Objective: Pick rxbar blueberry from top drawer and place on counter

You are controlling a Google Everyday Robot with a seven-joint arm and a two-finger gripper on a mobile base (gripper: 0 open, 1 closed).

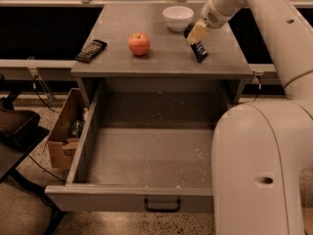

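The rxbar blueberry (pixel 199 52), a dark navy bar with white lettering, stands tilted on the right part of the counter (pixel 161 58). My gripper (pixel 195 35) is right above it, its tan fingers (pixel 196 33) around the bar's upper end. The bar's lower end touches the counter. The top drawer (pixel 146 151) is pulled fully open below the counter. Its speckled floor holds nothing and its dark handle (pixel 162 205) faces the front.
A white bowl (pixel 178 17) stands at the counter's back, just left of the gripper. A red apple (pixel 139 44) sits mid-counter. A black ridged remote-like slab (pixel 91 50) lies at the left edge. A cardboard box (pixel 66 131) stands on the floor left of the drawer.
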